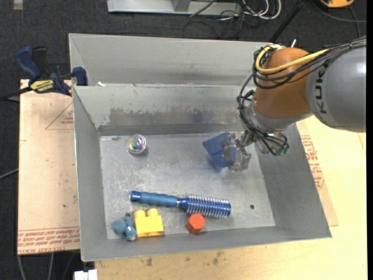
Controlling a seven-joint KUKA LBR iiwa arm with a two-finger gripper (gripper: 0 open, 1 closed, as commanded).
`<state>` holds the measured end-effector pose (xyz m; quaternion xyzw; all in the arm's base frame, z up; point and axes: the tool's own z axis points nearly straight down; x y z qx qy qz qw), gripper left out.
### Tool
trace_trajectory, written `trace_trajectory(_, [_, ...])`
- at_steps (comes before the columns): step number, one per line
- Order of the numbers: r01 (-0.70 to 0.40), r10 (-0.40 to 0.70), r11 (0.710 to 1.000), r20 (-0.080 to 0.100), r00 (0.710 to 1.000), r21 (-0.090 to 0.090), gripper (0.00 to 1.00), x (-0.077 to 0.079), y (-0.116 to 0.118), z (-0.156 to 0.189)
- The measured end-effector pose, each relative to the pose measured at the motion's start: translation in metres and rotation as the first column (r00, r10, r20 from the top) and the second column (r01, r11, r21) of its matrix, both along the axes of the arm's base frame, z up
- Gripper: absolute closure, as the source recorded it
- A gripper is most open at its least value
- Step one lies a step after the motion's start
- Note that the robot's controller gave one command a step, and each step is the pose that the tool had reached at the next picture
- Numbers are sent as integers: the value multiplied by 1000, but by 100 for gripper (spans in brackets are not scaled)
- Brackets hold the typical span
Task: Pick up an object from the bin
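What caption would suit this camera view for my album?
Robot gripper beside a blue object at the grey bin's back; a blue hairbrush lies nearer.

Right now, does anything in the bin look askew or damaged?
Nothing looks damaged. The blue piece beside the gripper, right of centre, seems tipped up on edge rather than lying flat; whether it is gripped is unclear.
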<state>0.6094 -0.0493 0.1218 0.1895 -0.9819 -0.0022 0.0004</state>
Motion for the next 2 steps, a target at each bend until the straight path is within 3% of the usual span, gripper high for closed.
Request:
trace_trajectory(1, [36,-36,999,0,999,-1,100,-55,33,24])
trace_trajectory(2, [42,-42,999,13,999,1,100,-25,90,84])
